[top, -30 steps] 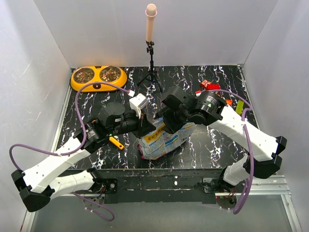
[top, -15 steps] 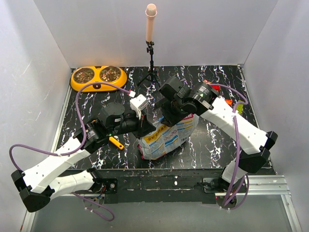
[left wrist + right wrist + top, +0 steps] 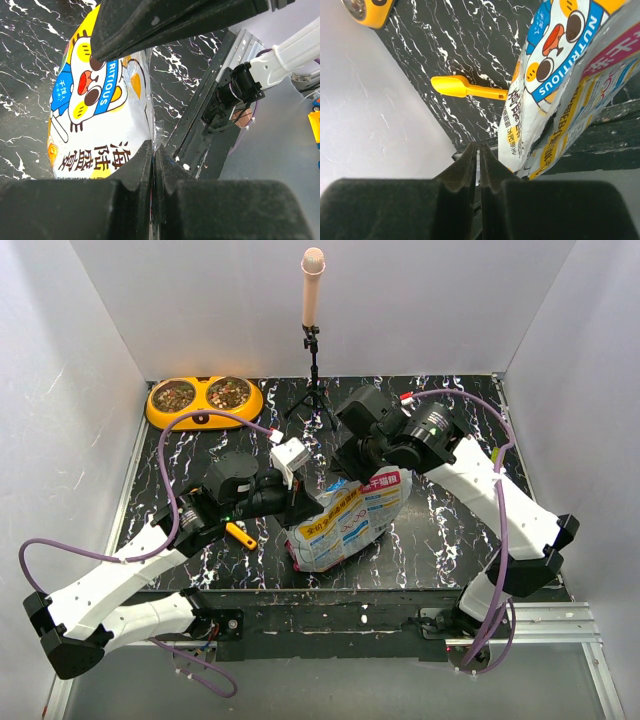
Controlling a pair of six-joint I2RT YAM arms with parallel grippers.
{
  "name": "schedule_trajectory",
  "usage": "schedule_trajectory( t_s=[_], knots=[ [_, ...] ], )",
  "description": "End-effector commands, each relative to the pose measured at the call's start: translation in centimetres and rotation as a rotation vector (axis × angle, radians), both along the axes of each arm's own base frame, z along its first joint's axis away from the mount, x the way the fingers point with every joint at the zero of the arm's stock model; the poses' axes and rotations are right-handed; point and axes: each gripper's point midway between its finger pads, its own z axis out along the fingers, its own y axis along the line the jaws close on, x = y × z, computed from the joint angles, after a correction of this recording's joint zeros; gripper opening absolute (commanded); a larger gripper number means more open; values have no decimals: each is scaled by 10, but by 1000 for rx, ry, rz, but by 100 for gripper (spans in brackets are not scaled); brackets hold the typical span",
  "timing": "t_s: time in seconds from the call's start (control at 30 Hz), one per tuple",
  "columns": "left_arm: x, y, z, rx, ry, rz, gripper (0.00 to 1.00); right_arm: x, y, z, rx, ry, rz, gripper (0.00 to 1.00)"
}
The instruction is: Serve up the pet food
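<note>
The white pet food bag (image 3: 345, 525) with colourful print and a magenta band lies tilted on the black marble table. It also shows in the left wrist view (image 3: 100, 115) and in the right wrist view (image 3: 555, 85). My left gripper (image 3: 300, 502) (image 3: 152, 150) is shut on the bag's thin side edge. My right gripper (image 3: 350, 468) (image 3: 478, 149) is shut just beside the bag's upper end, with the bag to the right of its fingers and nothing seen between them. Brown kibble (image 3: 228, 392) fills both cups of the orange double bowl (image 3: 204, 416).
The yellow-orange scoop (image 3: 240, 534) (image 3: 465, 87) lies on the table left of the bag, under my left arm. A microphone on a tripod (image 3: 313, 300) stands at the back centre. White walls enclose the table on three sides. The table's metal front rail (image 3: 210, 100) is close to the bag.
My right gripper has lifted off the bag's upper end and swung back, and its forearm shifted. The bag's magenta top now shows. My left arm has stayed put.
</note>
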Motion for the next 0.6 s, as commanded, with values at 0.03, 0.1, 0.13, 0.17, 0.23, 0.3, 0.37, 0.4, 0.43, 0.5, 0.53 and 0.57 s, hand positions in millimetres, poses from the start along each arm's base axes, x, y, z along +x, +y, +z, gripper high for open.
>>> schedule_trajectory(
  t_s=[0.03,0.1,0.13,0.17,0.23,0.3,0.37,0.4,0.43,0.5,0.53,0.57],
  knots=[
    [-23,-1,49,-123,-102,-110,0,-24,-51,-7,-169,54,24,37],
    [-23,-3,49,-117,-105,-124,0,-37,-52,-9,-147,105,65,43],
    [-23,-3,48,-111,-108,-130,0,-45,-51,-14,-130,152,45,45],
    [-23,-4,47,-107,-109,-138,0,-51,-52,-23,-130,198,35,45],
    [-24,-5,45,-96,-112,-151,0,-50,-52,-23,-136,193,34,49],
    [-24,-6,44,-87,-114,-160,0,-49,-55,-24,-144,187,22,54],
    [-24,-6,43,-81,-117,-167,0,-47,-59,-23,-147,169,11,53],
    [-25,-5,42,-75,-120,-170,0,-46,-60,-21,-147,157,12,53],
    [-25,-5,42,-71,-123,-172,0,-45,-62,-19,-147,149,15,53],
    [-25,-4,40,-60,-128,-173,0,-47,-65,-18,-153,141,41,53],
    [-25,-4,40,-57,-129,-174,0,-49,-67,-19,-153,146,44,53],
    [-25,-3,38,-51,-131,-176,0,-52,-70,-20,-154,148,46,53]
  ],
)
